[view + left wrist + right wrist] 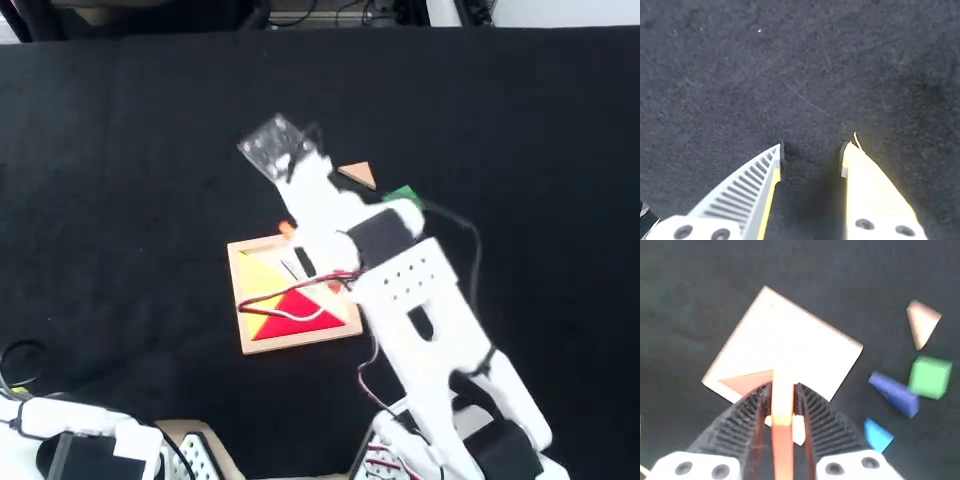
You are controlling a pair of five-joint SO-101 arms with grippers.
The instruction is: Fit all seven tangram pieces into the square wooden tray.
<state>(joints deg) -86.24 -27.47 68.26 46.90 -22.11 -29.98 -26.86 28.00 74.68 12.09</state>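
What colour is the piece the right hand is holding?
Orange. The piece, clamped in the right hand, shows best in the right wrist view.

You had a black cloth covering the table. Cables lay beyond its far edge. A black cord loop rested near its front edge.

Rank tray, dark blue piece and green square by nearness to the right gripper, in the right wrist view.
1. wooden tray: just past the right gripper.
2. dark blue piece: off the tray.
3. green square: beyond the dark blue piece.
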